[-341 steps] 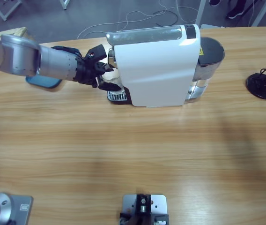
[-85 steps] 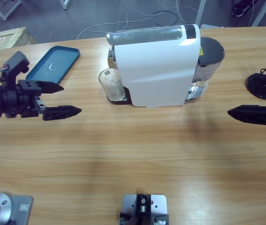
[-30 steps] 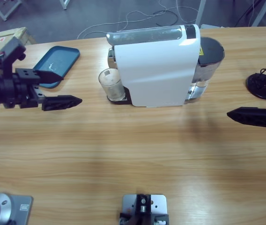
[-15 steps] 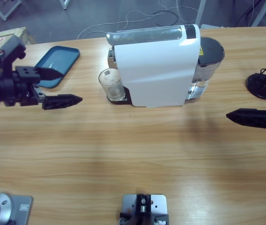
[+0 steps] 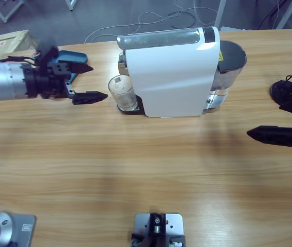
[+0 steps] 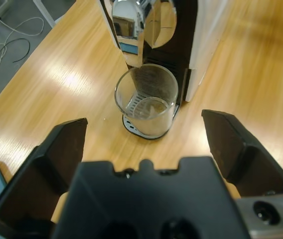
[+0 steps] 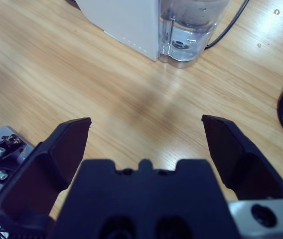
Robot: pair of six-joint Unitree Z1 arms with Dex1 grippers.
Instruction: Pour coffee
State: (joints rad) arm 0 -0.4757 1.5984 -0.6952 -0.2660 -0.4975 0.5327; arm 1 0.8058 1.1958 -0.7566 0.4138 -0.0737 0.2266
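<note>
- Long wooden tabletop (image 5: 135, 170) under the high camera, grey floor with loose white cables (image 5: 156, 20) beyond its far edge.
- White coffee machine (image 5: 171, 72) standing near the far edge, about midway along; dark water tank (image 5: 228, 67) at its right end, chrome spout (image 6: 126, 25) at its left end.
- Clear glass (image 5: 121, 91) upright on the machine's drip tray (image 6: 131, 127), directly under the spout; looks empty, only the tray grille seen through its bottom.
- Left gripper (image 5: 87, 82) coming in from the left edge, jaws spread wide, holding nothing; tips pointing at the glass and stopping just short of it, no contact.
- Along the left wrist view, glass (image 6: 146, 102) centred between the two parted jaws, still ahead of them.
- Blue tray (image 5: 71, 64) lying near the far left corner, mostly hidden behind the left gripper.
- Cardboard box (image 5: 7, 38) off the far left corner.
- Right gripper (image 5: 285, 121) at the right edge, well apart from the machine, hovering over bare wood with jaws wide apart and nothing between them.
- Right wrist view facing the tabletop (image 7: 106, 89) with the water tank (image 7: 191, 25) and its cord (image 7: 231, 27) at the top.
- Black round stand base (image 5: 287, 92) with thin black rods near the far right corner, partly hidden by the right gripper's upper jaw.
</note>
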